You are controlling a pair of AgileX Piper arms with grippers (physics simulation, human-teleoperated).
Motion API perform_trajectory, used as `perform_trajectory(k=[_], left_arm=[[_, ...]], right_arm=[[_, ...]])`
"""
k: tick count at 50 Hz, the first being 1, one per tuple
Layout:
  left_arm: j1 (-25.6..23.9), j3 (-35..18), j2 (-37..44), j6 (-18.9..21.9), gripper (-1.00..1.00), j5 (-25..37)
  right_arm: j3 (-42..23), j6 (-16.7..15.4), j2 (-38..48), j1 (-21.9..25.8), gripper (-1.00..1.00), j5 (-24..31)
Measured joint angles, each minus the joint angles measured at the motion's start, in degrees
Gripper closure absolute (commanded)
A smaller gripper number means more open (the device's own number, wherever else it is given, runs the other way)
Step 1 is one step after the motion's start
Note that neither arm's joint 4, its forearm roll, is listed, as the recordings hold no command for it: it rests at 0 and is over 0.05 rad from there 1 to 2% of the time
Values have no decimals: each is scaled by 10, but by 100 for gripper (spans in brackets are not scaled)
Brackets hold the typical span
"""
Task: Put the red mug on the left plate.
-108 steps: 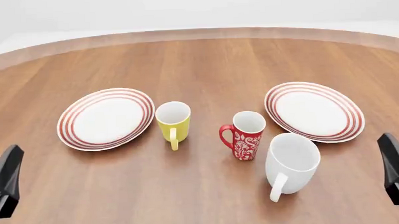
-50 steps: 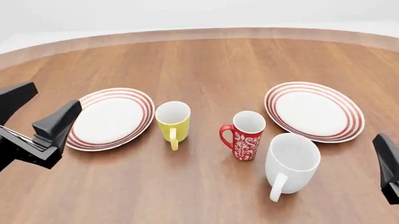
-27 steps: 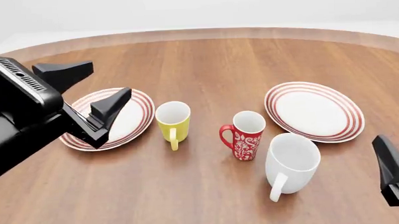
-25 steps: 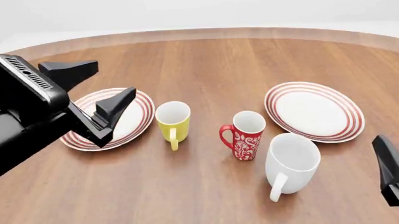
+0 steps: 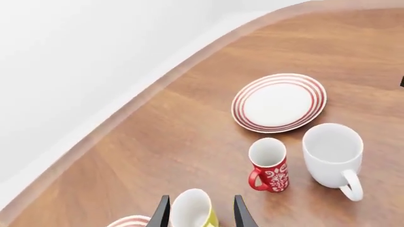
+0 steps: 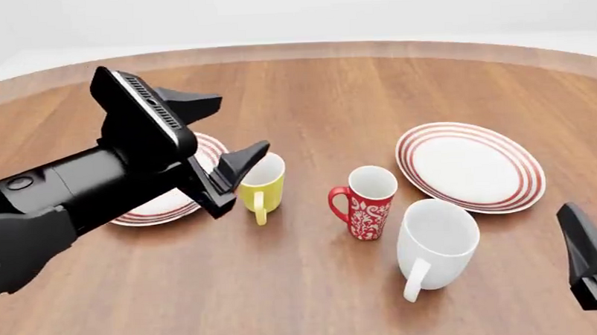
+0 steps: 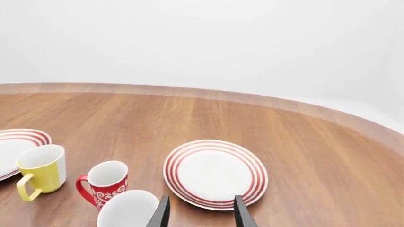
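Your left gripper (image 6: pixel 221 134), jaws apart and holding nothing, hangs over the table between the ringed left plate (image 6: pixel 160 205) and the yellow mug. The glossy floral red mug (image 6: pixel 364 202) stands mid-table on wood. The right gripper's (image 7: pixel 198 213) parted fingers show in its wrist view.

no readable text, labels or numbers

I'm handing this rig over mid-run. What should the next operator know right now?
Left gripper: open, empty, raised over the table between the left plate and the yellow mug.
Right gripper: open, empty, low at the table's near right edge.
Red mug: upright on the wood, mid-table, handle toward the yellow mug, white mug close beside it. Nothing grips it.
The left plate is partly hidden by the left arm; the visible part is bare.
Done: nothing beyond the left arm's approach.
Left: reach past the yellow mug, grip the red mug, lift it, set it on the left plate.
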Motion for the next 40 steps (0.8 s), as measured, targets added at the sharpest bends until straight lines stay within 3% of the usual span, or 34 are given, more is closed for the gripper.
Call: perform_trajectory(k=[40], left_arm=[[-62,-91,169,10,-100,37]], right_arm=[[-1,-2,-8,5,-100,8]])
